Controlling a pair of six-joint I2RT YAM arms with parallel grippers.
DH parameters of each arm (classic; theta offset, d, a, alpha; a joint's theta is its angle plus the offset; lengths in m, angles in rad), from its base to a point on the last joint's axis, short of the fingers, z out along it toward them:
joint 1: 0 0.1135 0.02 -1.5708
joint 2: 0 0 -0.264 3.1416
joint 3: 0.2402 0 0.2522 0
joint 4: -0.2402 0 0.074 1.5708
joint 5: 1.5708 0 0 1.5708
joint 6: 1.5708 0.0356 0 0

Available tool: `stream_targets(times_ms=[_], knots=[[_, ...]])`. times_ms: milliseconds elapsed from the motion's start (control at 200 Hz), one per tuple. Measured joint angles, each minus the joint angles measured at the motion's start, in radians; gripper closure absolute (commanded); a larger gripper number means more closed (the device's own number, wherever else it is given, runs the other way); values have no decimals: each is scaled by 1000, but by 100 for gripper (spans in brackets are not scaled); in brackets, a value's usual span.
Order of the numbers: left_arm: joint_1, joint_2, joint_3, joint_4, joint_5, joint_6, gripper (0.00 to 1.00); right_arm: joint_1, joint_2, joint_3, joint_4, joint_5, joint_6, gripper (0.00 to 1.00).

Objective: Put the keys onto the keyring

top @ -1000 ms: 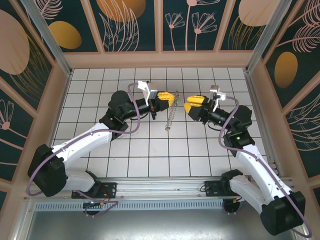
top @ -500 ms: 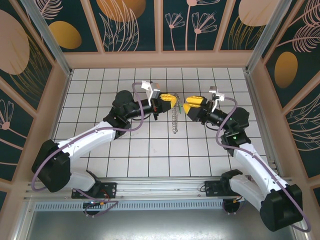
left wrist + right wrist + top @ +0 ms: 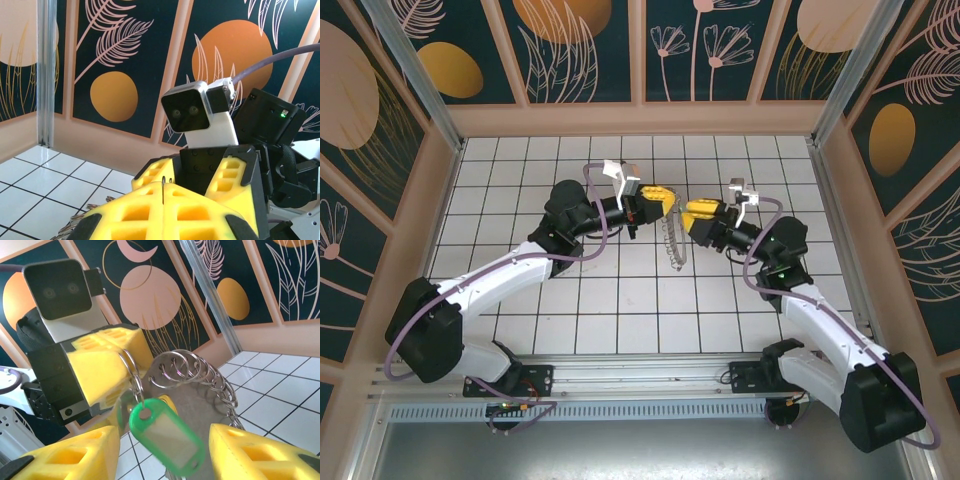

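My left claw (image 3: 663,203), upper centre, is clamped on the tan loop keyring fringed with silvery rings (image 3: 673,243), its long axis running down-frame. My right claw (image 3: 692,213), jaws apart, straddles the dangling bright green key (image 3: 167,436) tag.

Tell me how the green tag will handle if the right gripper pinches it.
The green tag looks like thin plastic, so probably light and a little bendy. It dangles from a split ring on the keyring pinched by the left gripper, so a nudge would likely swing or twist it. Its smooth faces may slip in the right gripper.
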Motion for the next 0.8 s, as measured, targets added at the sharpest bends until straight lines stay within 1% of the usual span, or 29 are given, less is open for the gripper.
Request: stream_targets(times_ms=[60,390,490,646,721,801], knots=[[0,0,3,0,0,0,100,7,11,0,0,0,0,50],[0,11,7,0,0,0,100,39,27,2,-3,8,-21,61],[0,14,7,0,1,-3,100,48,29,10,-11,21,-35,68],[0,15,7,1,3,-7,100,52,31,30,-37,32,-58,91],[0,15,7,1,2,-8,100,54,31,35,-51,37,-67,99],[0,15,7,1,0,-13,100,58,30,38,-63,42,-75,100]])
